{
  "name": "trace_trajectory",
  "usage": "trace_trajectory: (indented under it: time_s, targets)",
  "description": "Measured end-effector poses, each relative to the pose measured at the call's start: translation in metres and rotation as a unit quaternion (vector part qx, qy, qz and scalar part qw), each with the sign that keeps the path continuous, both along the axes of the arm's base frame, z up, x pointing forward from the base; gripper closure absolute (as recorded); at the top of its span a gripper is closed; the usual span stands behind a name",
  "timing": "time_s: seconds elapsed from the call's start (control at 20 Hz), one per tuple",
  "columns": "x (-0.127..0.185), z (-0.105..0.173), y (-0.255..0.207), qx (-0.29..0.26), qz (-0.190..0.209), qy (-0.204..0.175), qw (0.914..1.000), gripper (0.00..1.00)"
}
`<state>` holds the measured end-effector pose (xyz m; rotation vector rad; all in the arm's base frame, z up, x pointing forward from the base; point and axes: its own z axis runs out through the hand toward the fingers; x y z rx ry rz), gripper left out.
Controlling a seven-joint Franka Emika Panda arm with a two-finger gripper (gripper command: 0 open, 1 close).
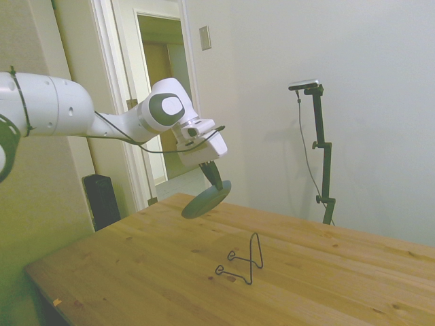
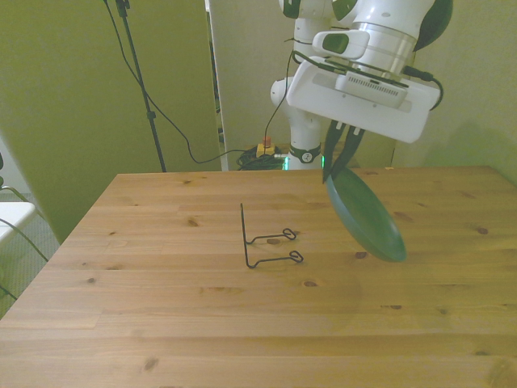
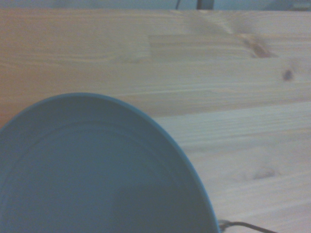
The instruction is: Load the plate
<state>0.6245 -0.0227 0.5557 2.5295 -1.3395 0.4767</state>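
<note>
The stand [image 2: 269, 240] is sitting upright on the counter [image 2: 161, 323], toward the front view's left of the plate [image 2: 367, 214]. The plate is hanging tilted in the air above the counter, its upper rim being gripped by the pincer [image 2: 343, 158]. The arm is reaching out over the counter, wrist angling downward.

Wrist view: plate [image 3: 97, 170] cut off by the frame edge, soft focus; only a sliver of wire stand [image 3: 245, 225] shows at the edge. Front view: plate's gripped rim hidden behind gripper [image 2: 343, 153]. Side view: arm's base out of frame.
</note>
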Motion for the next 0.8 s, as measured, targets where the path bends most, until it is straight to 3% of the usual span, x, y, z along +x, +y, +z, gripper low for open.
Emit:
trace_trajectory:
  time_s: [0.35, 0.8]
  targets:
    - [-0.038, -0.010, -0.046, -0.083, 0.026, -0.008, 0.9962, 1.00]
    - [-0.052, -0.014, -0.058, -0.178, 0.063, -0.004, 0.9820, 1.00]
